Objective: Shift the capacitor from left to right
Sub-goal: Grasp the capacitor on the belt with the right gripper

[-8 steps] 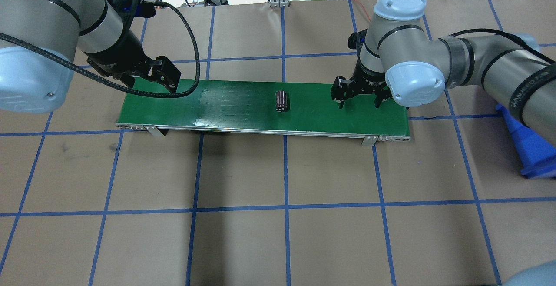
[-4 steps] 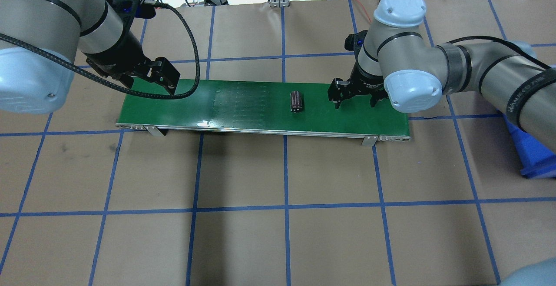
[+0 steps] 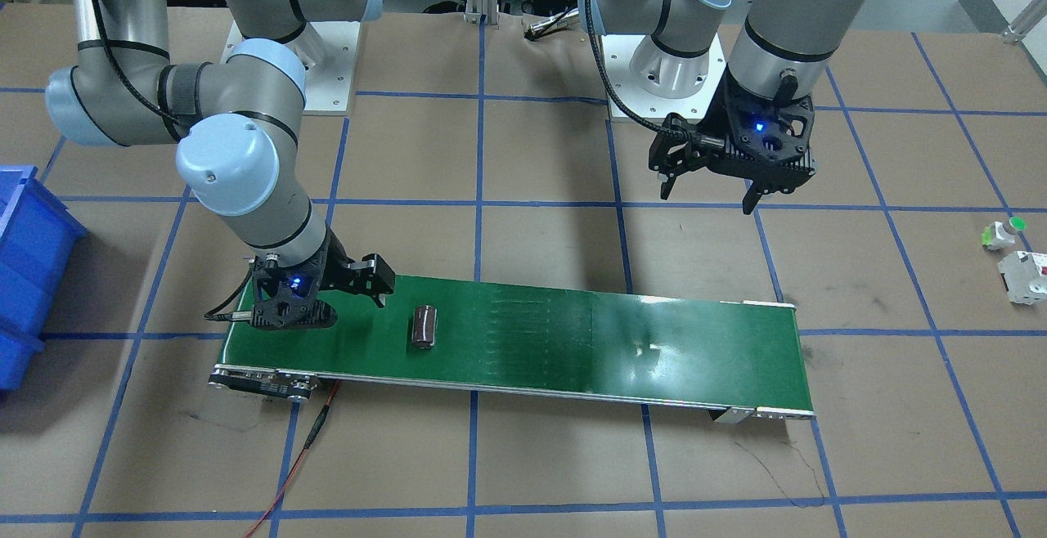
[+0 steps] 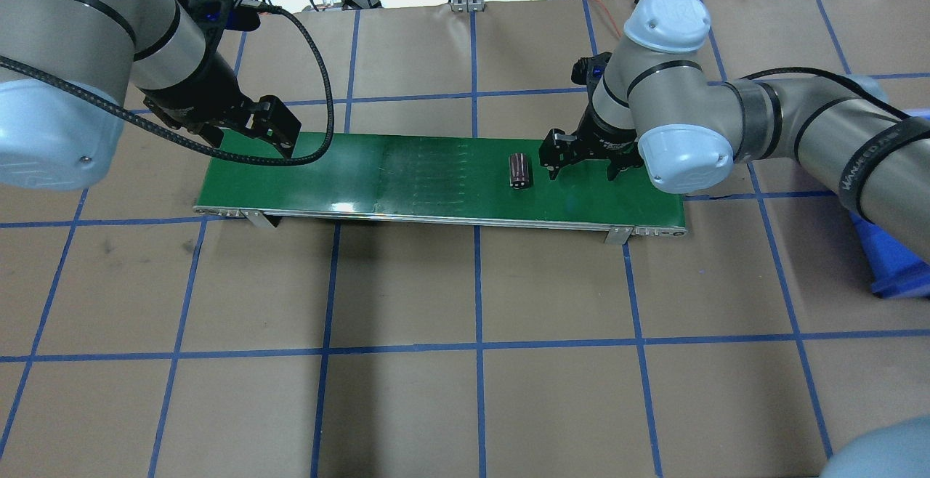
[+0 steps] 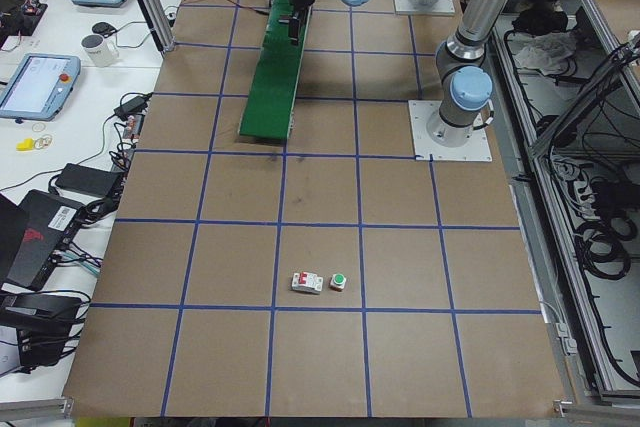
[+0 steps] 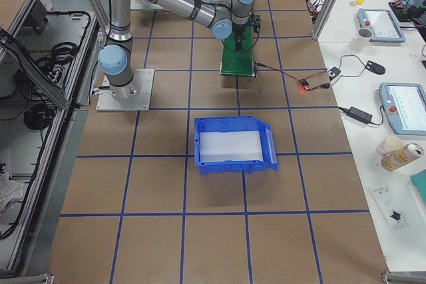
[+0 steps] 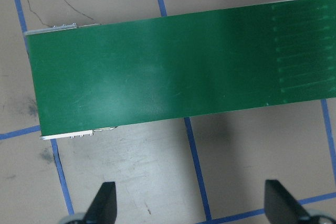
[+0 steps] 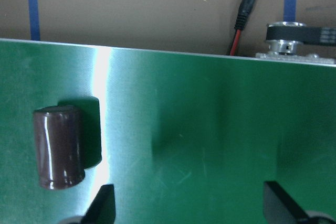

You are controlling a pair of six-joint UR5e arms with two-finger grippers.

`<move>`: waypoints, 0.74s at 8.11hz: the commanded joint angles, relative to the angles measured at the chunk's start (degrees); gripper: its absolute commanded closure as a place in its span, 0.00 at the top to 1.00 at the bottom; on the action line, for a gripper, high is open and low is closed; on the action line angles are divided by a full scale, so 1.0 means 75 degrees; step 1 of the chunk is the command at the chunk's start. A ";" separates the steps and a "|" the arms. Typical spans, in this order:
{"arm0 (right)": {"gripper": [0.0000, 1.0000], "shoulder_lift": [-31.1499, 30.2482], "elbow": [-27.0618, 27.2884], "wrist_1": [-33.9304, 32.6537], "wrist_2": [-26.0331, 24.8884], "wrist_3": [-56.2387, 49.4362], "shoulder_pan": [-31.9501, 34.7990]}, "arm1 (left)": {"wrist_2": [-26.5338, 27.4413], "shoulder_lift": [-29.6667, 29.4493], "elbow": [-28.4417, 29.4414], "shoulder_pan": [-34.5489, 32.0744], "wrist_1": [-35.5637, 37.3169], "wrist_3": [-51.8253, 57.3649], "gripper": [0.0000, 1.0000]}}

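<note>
Overhead exterior: capacitor (image 4: 519, 171) beside (right) jaws

Front view: green conveyor belt (image 3: 622, 342) across centre; blue bin (image 3: 29, 268) at left edge; green-capped white part (image 3: 1004, 232), red-marked white box (image 3: 1022, 276) at right edge.

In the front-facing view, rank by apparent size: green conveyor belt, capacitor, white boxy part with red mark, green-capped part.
1. green conveyor belt, by far.
2. white boxy part, even with the frame edge cutting it off.
3. capacitor and green-capped part look about alike, so I won't rank them.
</note>
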 commanded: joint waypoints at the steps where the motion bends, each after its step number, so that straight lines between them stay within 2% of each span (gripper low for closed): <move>1: 0.98 0.0128 0.0002 -0.0249 0.0042 0.0041 0.0045 | 0.0035 0.0000 -0.0011 -0.0006 0.0000 0.0011 1.00; 4: 0.98 0.0163 0.0002 -0.0202 0.0031 0.0041 0.0045 | 0.0058 -0.0012 -0.0034 -0.0006 0.0000 0.0035 1.00; 5: 0.96 0.0164 0.0002 -0.0191 0.0019 0.0029 0.0045 | 0.0059 0.0000 -0.0034 -0.0006 0.0000 0.0047 1.00; 6: 0.90 0.0164 -0.0009 -0.0190 -0.0039 0.0006 0.0045 | 0.0047 0.0000 -0.0034 -0.0006 0.0012 0.0047 1.00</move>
